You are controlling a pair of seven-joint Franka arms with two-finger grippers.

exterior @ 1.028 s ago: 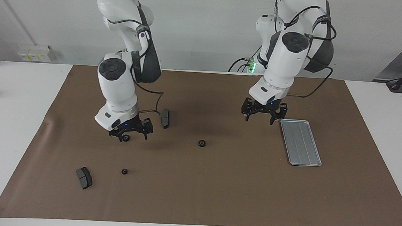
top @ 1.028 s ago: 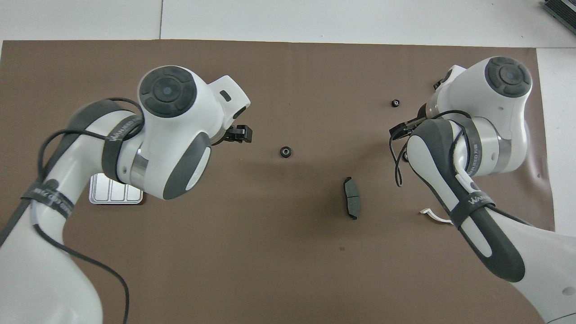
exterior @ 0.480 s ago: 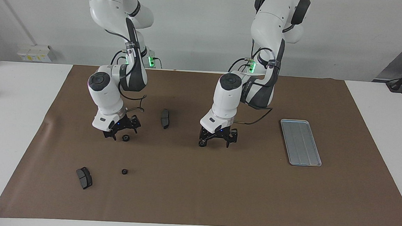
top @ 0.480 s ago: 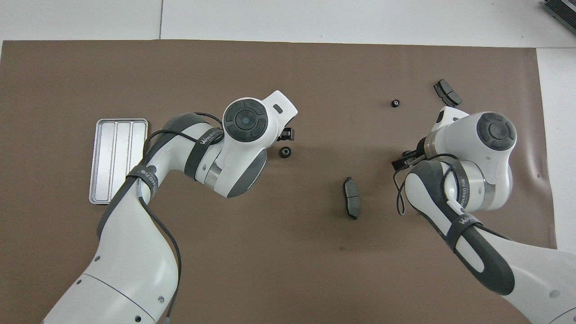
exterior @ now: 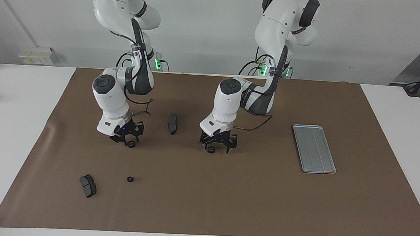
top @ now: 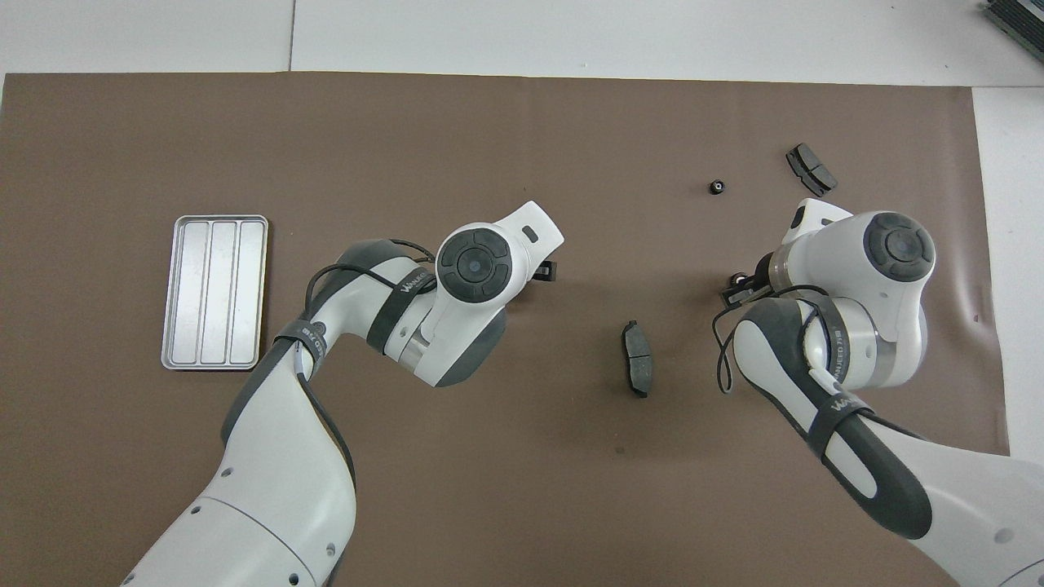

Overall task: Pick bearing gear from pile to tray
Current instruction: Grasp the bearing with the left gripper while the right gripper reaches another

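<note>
Three small black bearing gears lie on the brown mat. One gear (exterior: 211, 149) sits mid-mat between the spread fingers of my left gripper (exterior: 218, 150), which is open and low over it. A second gear (exterior: 131, 144) lies at the tips of my right gripper (exterior: 127, 141), which is down at the mat around it. The third gear (exterior: 130, 179) (top: 716, 187) lies farther from the robots, on its own. The silver tray (exterior: 314, 148) (top: 214, 292) rests toward the left arm's end and holds nothing. In the overhead view the left arm hides most of its gripper and the gear below it, while the right gripper and its gear show.
One dark brake pad (exterior: 172, 123) (top: 637, 359) lies between the two grippers, slightly nearer the robots. Another brake pad (exterior: 88, 185) (top: 810, 169) lies toward the right arm's end, farther out than the lone gear. The brown mat (exterior: 226, 206) covers the white table.
My left arm swung from beside the tray to the mid-mat gear and came down around it. The right arm sank lower over its gear and shifted slightly.
</note>
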